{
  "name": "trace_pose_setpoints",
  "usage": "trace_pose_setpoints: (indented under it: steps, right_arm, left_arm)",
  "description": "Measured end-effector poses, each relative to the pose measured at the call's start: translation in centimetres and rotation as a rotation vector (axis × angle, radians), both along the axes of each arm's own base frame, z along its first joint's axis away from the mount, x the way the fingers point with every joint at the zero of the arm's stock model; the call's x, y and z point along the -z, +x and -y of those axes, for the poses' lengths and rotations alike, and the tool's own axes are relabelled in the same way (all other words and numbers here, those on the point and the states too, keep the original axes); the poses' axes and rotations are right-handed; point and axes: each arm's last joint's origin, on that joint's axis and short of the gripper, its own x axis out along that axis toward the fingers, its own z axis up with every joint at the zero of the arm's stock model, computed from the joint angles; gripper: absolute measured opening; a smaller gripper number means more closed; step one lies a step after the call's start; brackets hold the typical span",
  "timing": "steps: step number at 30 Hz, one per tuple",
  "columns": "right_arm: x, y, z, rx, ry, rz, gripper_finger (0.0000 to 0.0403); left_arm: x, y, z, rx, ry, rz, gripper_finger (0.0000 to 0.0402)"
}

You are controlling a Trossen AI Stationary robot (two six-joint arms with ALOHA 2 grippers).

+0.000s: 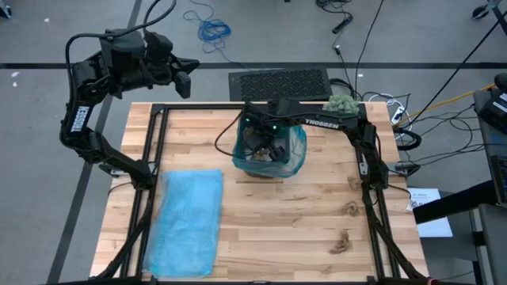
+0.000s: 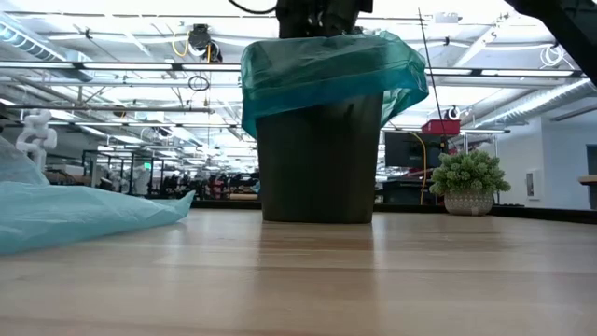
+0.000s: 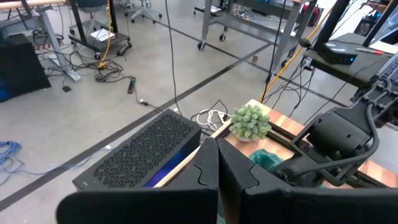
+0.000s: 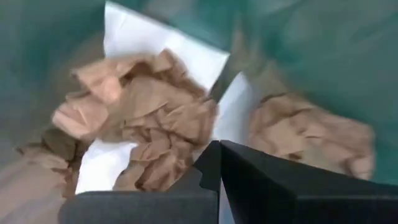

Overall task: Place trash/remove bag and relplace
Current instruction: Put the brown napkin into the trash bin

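Right tool (image 4: 219, 155) (closed) above three brown wads (image 4: 149, 106).

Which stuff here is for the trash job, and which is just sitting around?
For the job: bin, its teal bag, spare bag, trash, right gripper shut inside the bin.
Just around: potted plant, black machine, left gripper shut off the table.
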Motion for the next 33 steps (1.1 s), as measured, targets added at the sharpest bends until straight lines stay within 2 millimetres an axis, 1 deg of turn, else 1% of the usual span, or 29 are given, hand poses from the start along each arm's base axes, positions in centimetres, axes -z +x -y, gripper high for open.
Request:
trace_pose_setpoints:
  steps: [3, 7, 12, 19, 22, 26, 33]
  right_arm:
    - [0.9, -0.1, -0.3, -0.012, 0.004, -0.033, 0.0]
    - [1.9, 0.1, -0.3, -0.043, -0.006, -0.026, 0.0]
    - [3.6, 0.2, 0.4, -0.033, -0.001, -0.014, 0.0]
    - [6.7, -0.6, 0.6, 0.006, 0.057, -0.079, 0.0]
    - [7.4, -0.8, 0.5, 0.013, 0.065, -0.099, 0.0]
    - [7.2, -0.7, 0.5, 0.025, 0.069, -0.096, 0.0]
    - [4.1, 0.0, 0.6, 0.03, 0.072, -0.025, 0.0]
  left_arm:
    - [0.1, 0.0, 0.0, 0.0, -0.005, -0.011, 0.0]
    - [0.1, 0.0, 0.0, 0.001, -0.002, -0.012, 0.0]
    - [0.1, 0.0, 0.0, 0.002, 0.0, -0.012, 0.0]
    - [0.1, 0.0, 0.0, 0.002, 0.0, -0.012, 0.0]
    - [0.1, 0.0, 0.0, 0.002, 0.0, -0.012, 0.0]
    - [0.1, 0.0, 0.0, 0.0, -0.004, -0.009, 0.0]
    - [0.1, 0.0, 0.0, -0.003, -0.003, -0.009, 0.0]
